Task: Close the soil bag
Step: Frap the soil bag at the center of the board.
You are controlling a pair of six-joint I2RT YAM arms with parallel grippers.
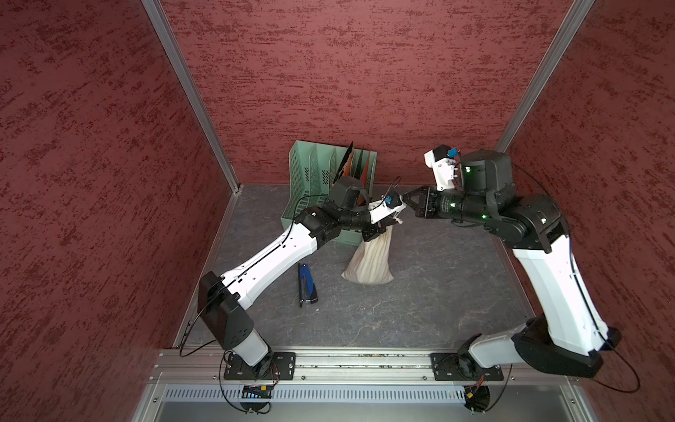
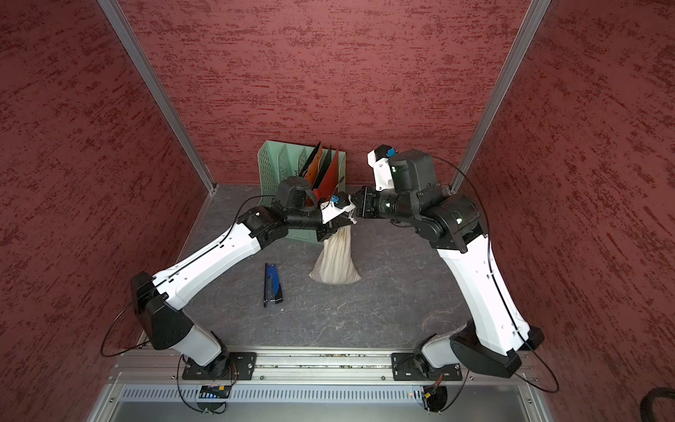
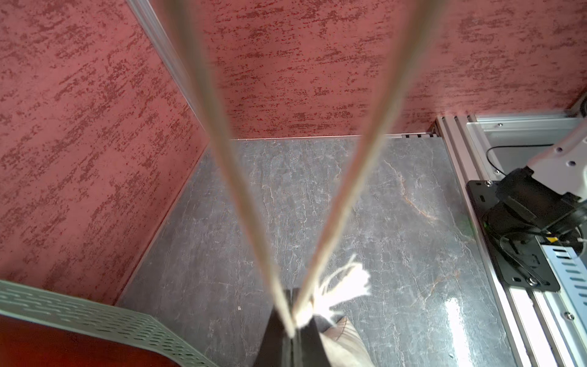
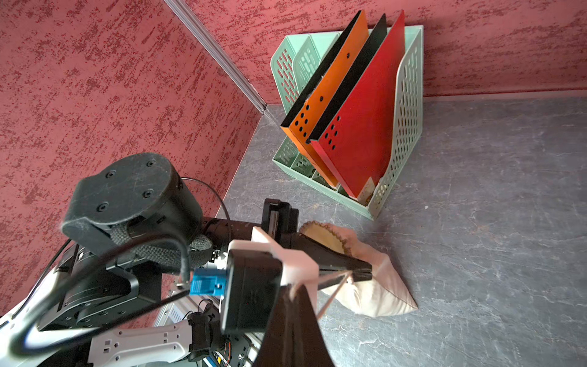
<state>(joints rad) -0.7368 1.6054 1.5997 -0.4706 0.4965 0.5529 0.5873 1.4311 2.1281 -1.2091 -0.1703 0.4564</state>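
Observation:
The soil bag (image 1: 369, 261) (image 2: 336, 261) is a cream cloth sack standing in the middle of the grey floor, seen in both top views. Its gathered rim (image 4: 320, 236) stands partly open. My left gripper (image 3: 291, 295) (image 1: 396, 219) hangs just above the neck, shut on two thin cords (image 3: 365, 159) next to their frayed white end (image 3: 343, 286). The cords run taut past the left wrist camera. My right gripper (image 4: 290, 294) (image 1: 403, 199) sits close by, higher up, its tips by the left wrist camera, shut on a cord (image 4: 333, 294) that runs from the left fingers (image 4: 355, 270).
A green file rack (image 1: 310, 182) (image 4: 409, 127) with orange, black and red boards stands behind the bag against the back wall. A blue stapler (image 1: 307, 285) lies left of the bag. Red walls enclose three sides. An aluminium rail (image 1: 365, 365) runs along the front.

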